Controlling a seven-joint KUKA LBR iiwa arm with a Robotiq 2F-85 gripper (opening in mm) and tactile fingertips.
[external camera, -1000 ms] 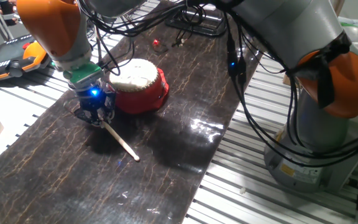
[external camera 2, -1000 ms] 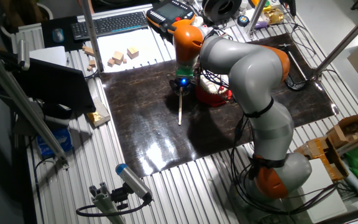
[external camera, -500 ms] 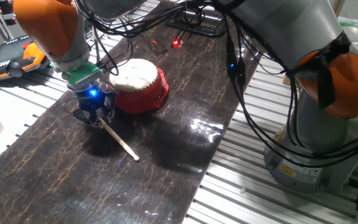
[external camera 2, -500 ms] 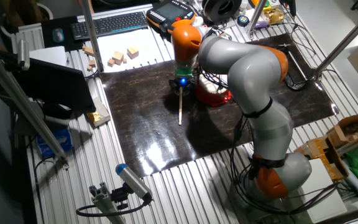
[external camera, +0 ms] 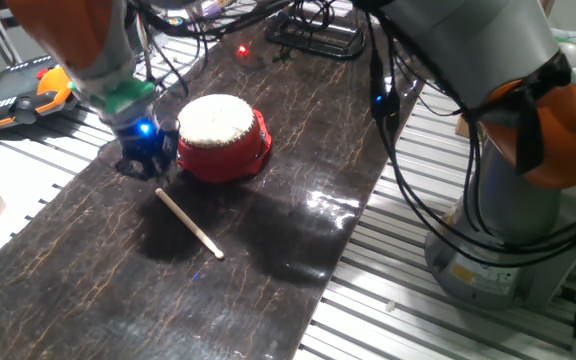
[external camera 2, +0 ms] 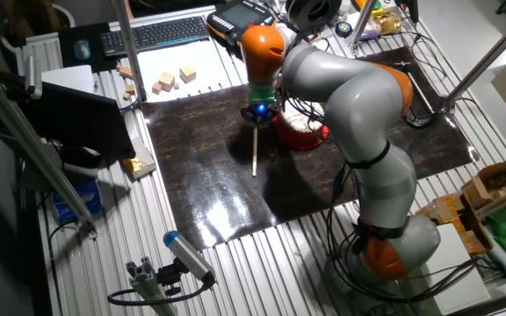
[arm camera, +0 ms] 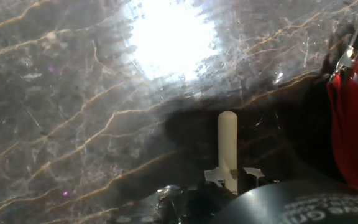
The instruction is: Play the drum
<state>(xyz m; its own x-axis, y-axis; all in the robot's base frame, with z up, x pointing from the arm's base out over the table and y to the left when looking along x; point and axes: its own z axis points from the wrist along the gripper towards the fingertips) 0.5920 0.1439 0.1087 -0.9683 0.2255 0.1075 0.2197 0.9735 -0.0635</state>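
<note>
Dark marbled matting covers the surface (external camera: pixel 298 150), and the drum (external camera: pixel 224 137) sits on it. Just beside the drum hangs the pincer (external camera: pixel 146 160), raised off the mat; whether it is clenched I cannot tell. Near the drum lies a stick (external camera: pixel 189 224), flat on the mat.

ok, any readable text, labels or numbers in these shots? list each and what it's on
None readable.
Hand view: embossed ring lettering at the bottom edge, on the dark round part, too blurred to read.
Keyboard and orange pendant: markings too small.
Drum, stick: no text visible.
</note>
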